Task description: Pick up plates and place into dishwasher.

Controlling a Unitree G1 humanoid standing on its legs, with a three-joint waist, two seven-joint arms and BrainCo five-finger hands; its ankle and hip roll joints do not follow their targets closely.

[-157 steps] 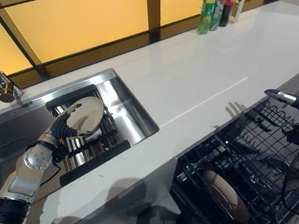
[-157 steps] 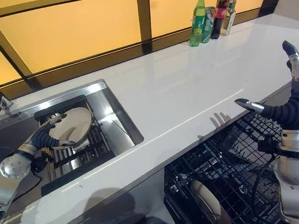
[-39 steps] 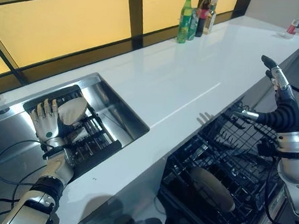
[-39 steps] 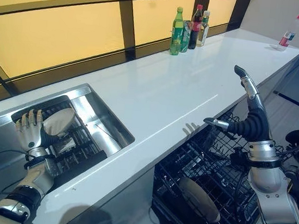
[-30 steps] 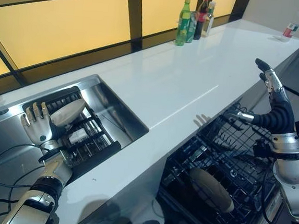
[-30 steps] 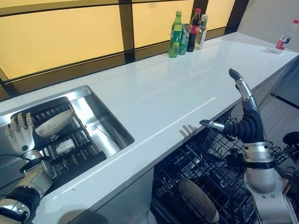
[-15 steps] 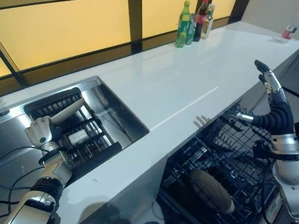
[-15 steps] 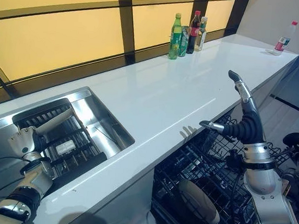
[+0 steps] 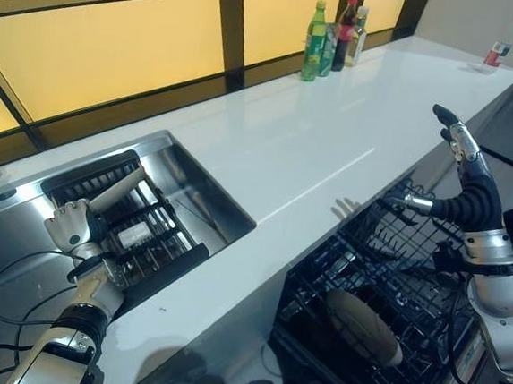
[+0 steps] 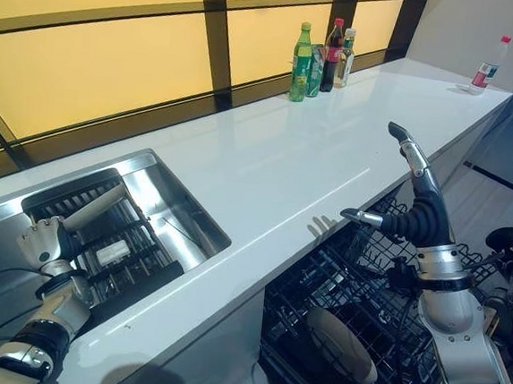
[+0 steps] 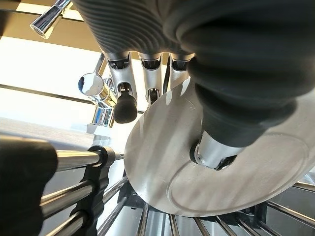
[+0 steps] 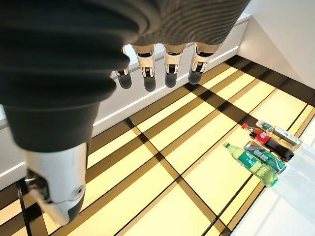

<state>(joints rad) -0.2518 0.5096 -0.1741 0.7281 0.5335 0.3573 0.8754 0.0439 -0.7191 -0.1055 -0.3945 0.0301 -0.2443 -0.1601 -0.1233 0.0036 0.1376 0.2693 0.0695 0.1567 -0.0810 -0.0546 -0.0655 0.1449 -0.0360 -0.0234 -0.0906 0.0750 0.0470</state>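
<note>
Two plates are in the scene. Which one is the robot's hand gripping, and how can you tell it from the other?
The plate in the sink rack: the left hand is curled round its edge. The plate in the dishwasher basket stands free, with the right hand open above the basket.

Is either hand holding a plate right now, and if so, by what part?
The left hand pinches the plate in the sink rack at its rim, thumb on one face, fingers behind. The right hand holds nothing.

Sink [image 9: 200, 165] – shiny steel; counter [image 9: 316, 125] – glossy white; rack [image 9: 392, 285] – steel rods with black edging.
</note>
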